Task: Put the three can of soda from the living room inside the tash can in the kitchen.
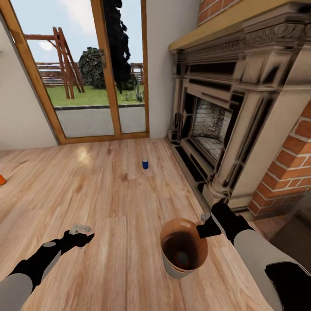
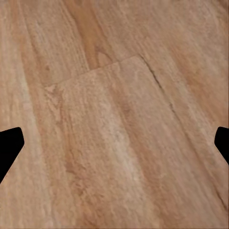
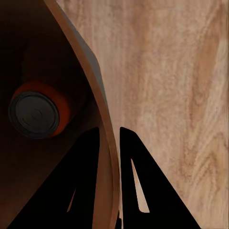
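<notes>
In a living room with a brick fireplace (image 1: 242,108) and glass doors (image 1: 86,69), the right gripper (image 3: 109,138) is clamped on the rim of the trash can (image 1: 183,252), one finger inside and one outside. An orange soda can (image 3: 38,112) lies in its bottom; a blue soda can (image 1: 145,164) stands well ahead on the wood floor (image 1: 108,194). The left gripper (image 1: 82,230) hangs wide open and empty above the floor.
</notes>
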